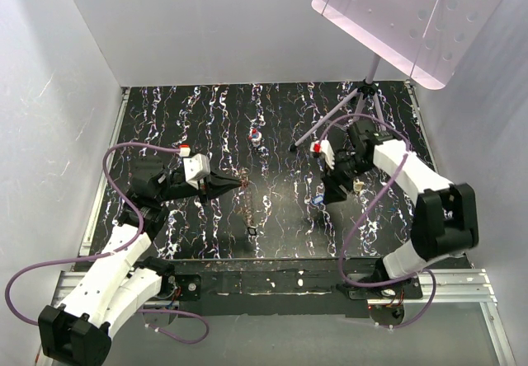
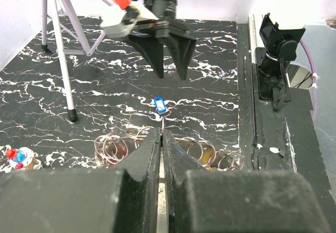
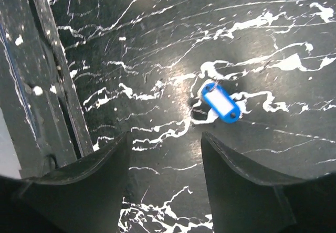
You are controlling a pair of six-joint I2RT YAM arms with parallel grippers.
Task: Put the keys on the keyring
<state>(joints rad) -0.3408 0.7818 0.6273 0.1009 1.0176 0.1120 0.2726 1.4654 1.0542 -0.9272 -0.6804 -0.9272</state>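
Observation:
My left gripper (image 1: 240, 183) is shut on a thin metal strip or ring seen edge-on (image 2: 164, 129). Behind its fingers (image 2: 149, 154) lies a row of thin wire keyring loops (image 2: 112, 148), with red and yellow patches among them. In the top view this shows as a thin line (image 1: 247, 208) from the left fingertips toward the near edge. A blue key head with a white label (image 3: 221, 103) lies flat on the table (image 1: 165, 127). It also shows in the top view (image 1: 318, 200) and the left wrist view (image 2: 161, 105). My right gripper (image 3: 165, 138) is open and empty just above and beside it.
A small red-white-blue object (image 1: 256, 136) sits mid-table, also in the left wrist view (image 2: 18, 157). A tripod (image 1: 363, 94) carrying a perforated pink board (image 1: 404, 11) stands at the back right, one foot (image 1: 294, 147) reaching toward the middle. A beige lump (image 1: 359, 186) lies by the right arm.

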